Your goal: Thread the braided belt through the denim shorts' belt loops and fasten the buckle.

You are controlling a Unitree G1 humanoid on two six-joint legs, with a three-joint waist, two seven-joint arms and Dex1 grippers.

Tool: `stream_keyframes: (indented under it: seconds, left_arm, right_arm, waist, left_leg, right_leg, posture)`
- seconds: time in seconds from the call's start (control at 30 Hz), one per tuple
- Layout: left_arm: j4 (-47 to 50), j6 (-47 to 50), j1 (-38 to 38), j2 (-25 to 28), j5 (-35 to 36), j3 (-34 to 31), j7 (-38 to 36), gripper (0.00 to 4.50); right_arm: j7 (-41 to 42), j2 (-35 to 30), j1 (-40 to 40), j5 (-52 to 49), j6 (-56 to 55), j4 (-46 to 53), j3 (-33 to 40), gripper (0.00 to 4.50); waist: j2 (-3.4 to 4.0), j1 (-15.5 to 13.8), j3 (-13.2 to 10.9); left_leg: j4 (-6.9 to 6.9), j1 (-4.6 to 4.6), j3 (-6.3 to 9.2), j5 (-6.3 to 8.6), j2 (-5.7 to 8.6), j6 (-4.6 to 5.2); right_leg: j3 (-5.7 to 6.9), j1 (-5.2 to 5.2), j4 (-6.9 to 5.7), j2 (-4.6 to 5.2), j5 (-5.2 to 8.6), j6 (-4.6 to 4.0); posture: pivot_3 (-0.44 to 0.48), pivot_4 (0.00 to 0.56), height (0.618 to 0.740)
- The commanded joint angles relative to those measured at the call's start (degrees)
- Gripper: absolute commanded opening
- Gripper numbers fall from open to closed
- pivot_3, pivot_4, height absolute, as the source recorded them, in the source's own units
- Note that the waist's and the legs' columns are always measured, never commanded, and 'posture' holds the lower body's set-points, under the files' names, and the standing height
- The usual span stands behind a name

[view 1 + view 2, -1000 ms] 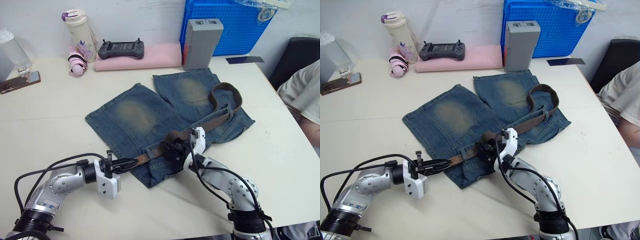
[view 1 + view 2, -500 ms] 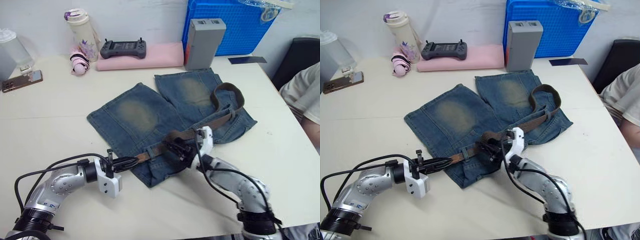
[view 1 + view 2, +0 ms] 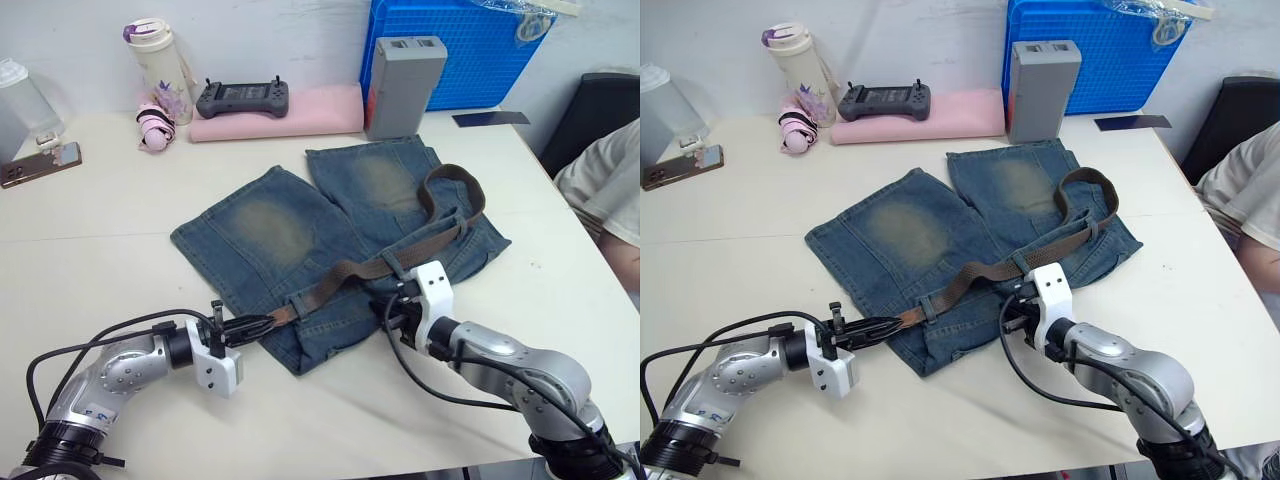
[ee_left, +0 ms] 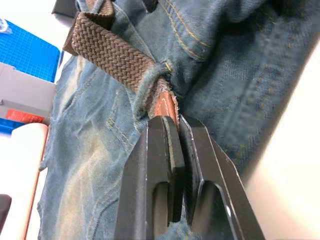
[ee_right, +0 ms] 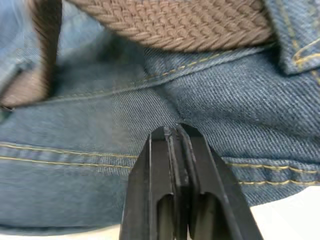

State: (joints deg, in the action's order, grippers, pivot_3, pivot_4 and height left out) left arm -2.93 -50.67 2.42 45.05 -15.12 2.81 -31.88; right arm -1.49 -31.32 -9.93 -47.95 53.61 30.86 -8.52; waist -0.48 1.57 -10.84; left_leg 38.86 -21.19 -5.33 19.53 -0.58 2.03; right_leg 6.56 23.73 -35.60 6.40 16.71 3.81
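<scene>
The denim shorts (image 3: 330, 230) lie flat in the middle of the table, waistband toward me. The braided belt (image 3: 345, 274) runs along that waistband from near left to far right and ends in a raised curl (image 3: 455, 185). My left gripper (image 3: 258, 324) is shut on the belt's tan end (image 4: 162, 102), which pokes out of one of the belt loops (image 4: 150, 85). My right gripper (image 3: 388, 310) is shut with nothing in it, its tips (image 5: 172, 131) over the denim just beside the belt (image 5: 175, 22). The buckle is hidden.
At the back stand a blue crate (image 3: 460, 50), a grey box (image 3: 403, 85), a pink pad (image 3: 290, 112) with a black controller (image 3: 243, 97), and a bottle (image 3: 158, 65). A phone (image 3: 40, 163) lies far left. A person (image 3: 605, 190) sits at the right edge.
My right gripper has let go of the belt's bunched middle and drawn back to the right, toward the waistband's near edge. The belt now lies flatter. The left gripper has held still.
</scene>
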Motion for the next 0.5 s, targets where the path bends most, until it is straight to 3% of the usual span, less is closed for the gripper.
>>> stream_keyframes:
  seconds: [0.03, 0.13, 0.27, 0.4, 0.5]
  left_arm:
    - [-0.9, -3.7, -2.6, 3.8, 2.4, -3.3, 0.8, 0.0]
    - [-4.7, -8.3, -6.1, 8.9, 4.1, -6.6, 0.8, 0.0]
    - [-23.2, -23.8, -13.5, 20.5, 1.8, -14.0, 2.6, 0.0]
    - [-41.5, -35.0, -16.0, 27.3, -4.9, -18.3, 6.0, 0.0]
    - [-51.3, -37.0, -17.4, 30.6, -13.1, -20.7, 10.8, 0.0]
  right_arm:
    - [1.2, 0.9, 1.1, 4.1, 0.8, -1.0, -1.7, 0.04]
    - [2.4, 2.2, 1.3, 6.3, 1.2, -1.3, -2.2, 0.04]
    - [3.9, 4.0, 0.8, 8.4, 2.0, -1.8, -2.7, 0.04]
    - [5.4, 5.1, 0.4, 10.1, 2.6, -2.0, -2.7, 0.04]
    - [6.7, 5.9, 0.1, 11.3, 2.9, -2.3, -2.8, 0.04]
  waist:
    - [-0.05, 0.0, 0.0]
    - [-0.11, 0.2, 0.1]
    - [-0.35, 0.6, 0.2]
    - [-0.47, 0.2, 0.3]
    - [-0.62, 0.3, 0.4]
  left_leg:
    - [0.0, 0.02, -0.01, 0.0, 0.0, 0.0]
    - [0.0, 0.07, -0.01, 0.0, -0.02, -0.01]
    - [-0.22, 0.17, -0.03, 0.02, -0.08, -0.04]
    - [-0.61, 0.3, -0.09, 0.03, -0.07, 0.03]
    - [-0.63, 0.33, -0.15, 0.06, -0.07, 0.09]
  right_leg:
    - [0.0, -0.01, 0.0, 0.0, 0.0, 0.0]
    - [-0.03, -0.01, -0.01, 0.0, 0.0, -0.01]
    - [-0.02, 0.05, -0.05, 0.0, 0.08, -0.15]
    - [0.07, 0.09, 0.01, 0.0, 0.13, -0.23]
    - [0.08, 0.07, 0.0, 0.0, 0.13, -0.23]
  posture:
    - [0.0, 0.15, 0.728]
    - [0.0, 0.15, 0.728]
    - [0.0, 0.15, 0.728]
    - [0.0, 0.15, 0.728]
    - [0.0, 0.15, 0.728]
